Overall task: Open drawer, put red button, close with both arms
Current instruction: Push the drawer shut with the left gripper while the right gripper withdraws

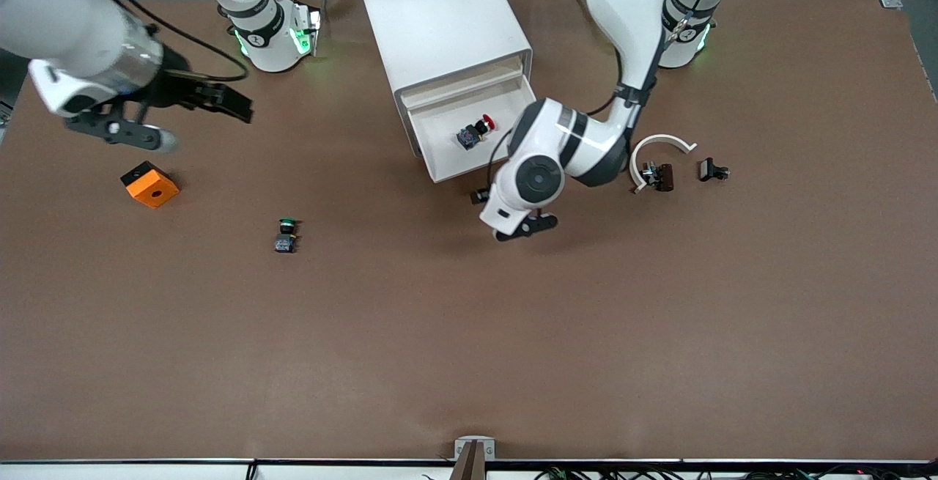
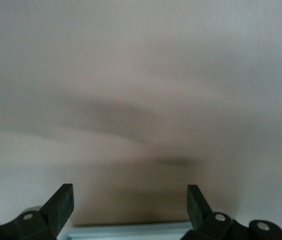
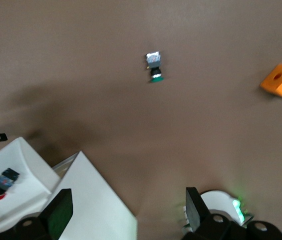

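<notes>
Round-capped red button [image 1: 475, 131] lying in boxy white drawer [image 1: 448, 165].

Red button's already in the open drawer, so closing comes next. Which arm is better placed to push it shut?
The left. Its open end effector hangs just in front of the drawer holding the red button. The right end effector, also open, is up near the orange block.
</notes>
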Motion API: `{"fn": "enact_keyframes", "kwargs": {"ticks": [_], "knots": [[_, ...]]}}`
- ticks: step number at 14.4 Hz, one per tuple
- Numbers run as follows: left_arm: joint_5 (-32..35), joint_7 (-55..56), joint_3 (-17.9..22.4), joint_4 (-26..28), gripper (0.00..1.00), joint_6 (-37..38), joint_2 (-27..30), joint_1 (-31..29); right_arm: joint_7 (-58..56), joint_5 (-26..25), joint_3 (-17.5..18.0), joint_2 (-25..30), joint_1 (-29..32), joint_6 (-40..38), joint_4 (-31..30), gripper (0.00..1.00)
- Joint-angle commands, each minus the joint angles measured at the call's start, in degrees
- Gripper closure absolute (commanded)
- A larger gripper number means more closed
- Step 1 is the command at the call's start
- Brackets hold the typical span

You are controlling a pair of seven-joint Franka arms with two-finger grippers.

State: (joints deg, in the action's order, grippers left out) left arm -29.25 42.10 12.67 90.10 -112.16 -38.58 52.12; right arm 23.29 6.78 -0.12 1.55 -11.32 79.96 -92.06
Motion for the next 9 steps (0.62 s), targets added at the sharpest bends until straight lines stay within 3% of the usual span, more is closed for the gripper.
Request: {"fn": "enact_keyframes", "kwargs": {"ticks": [1,4,9], "knots": [[0.2,3.9,-1.5,1.7,0.0,0.4,1.7,1.0,-11.6,-2.1,1.1,4.6,6.5,3.0,-5.8,0.0],[0.2,6.3,-1.7,1.8,0.0,2.3,2.3,3.5,-21.9,-2.3,1.1,4.4,12.6,4.6,-5.2,0.0],[0.2,8.0,-1.9,4.8,0.0,3.5,4.6,7.7,-21.6,-7.3,1.3,4.0,13.0,4.1,-0.7,0.0]]}}
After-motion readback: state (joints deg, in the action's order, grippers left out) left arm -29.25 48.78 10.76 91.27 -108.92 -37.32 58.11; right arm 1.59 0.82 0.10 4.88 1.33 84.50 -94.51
